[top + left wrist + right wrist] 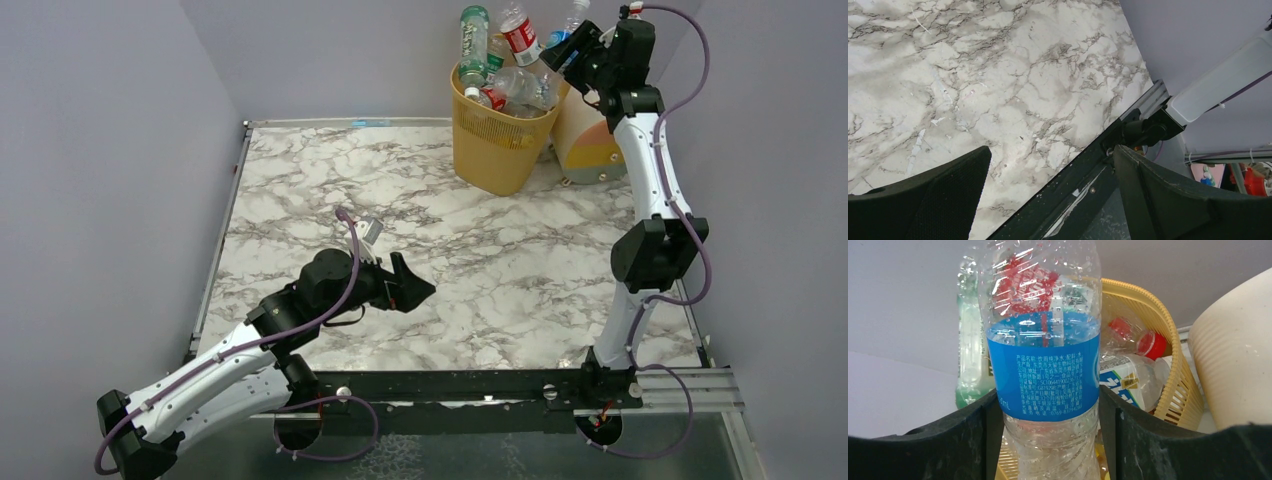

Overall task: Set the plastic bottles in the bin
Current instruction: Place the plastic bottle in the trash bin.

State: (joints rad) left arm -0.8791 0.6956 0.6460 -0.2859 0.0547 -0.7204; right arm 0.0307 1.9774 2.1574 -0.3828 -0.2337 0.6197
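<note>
the job looks nearly finished: the bin [495, 150] at the far side of the counter [500, 260] is heaped with bottles [515, 90], several poking up well above its rim, and the top view shows no bottle lying loose on the marble. the one bottle not yet in is the blue-label bottle [1048, 370], upright in the right claw [567, 47], whose fingers sit against both sides of it at label height, so it reads as gripped; it hangs over the bin's far right corner, just beside the cream cylinder [590, 145]. what is left, by my reckoning, is to let it drop onto the pile, which is so full it may roll off. the left claw [412, 285] is spread wide with nothing in it, low over the middle of the counter. as for writing: the blue label carries a block of small white chinese print, in which "gb19298" and a phone line starting "0769" can be made out, with no brand name facing the camera. in the bin a bottle with a white, blue and green label [1125, 382] shows part of large characters i cannot read, next to a red cap [1152, 345]. a red-label bottle [520, 35] and a green bottle [473, 35] stand tallest, their print too small to read.
</note>
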